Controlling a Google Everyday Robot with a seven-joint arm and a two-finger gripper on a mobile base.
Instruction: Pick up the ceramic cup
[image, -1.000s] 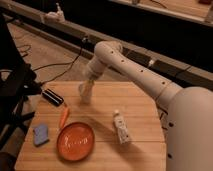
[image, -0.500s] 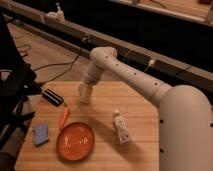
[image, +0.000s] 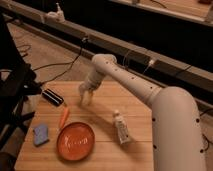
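Observation:
My gripper (image: 86, 96) points down over the far left part of the wooden table (image: 135, 155), just right of the black box. A small whitish shape (image: 86, 100) shows at its tip on the table top. It may be the ceramic cup, but I cannot separate it from the gripper. No other small white handleless cup shows anywhere on the table.
A black box (image: 52, 96) lies at the left edge. An orange carrot-like object (image: 63, 118), a blue sponge (image: 40, 134) and an orange plate (image: 75, 141) lie front left. A white capped bottle (image: 120, 127) lies to the right. Cables run across the floor behind.
The arm has shifted a little and the gripper has sunk slightly toward the table at the same spot. Nothing else on the table has moved.

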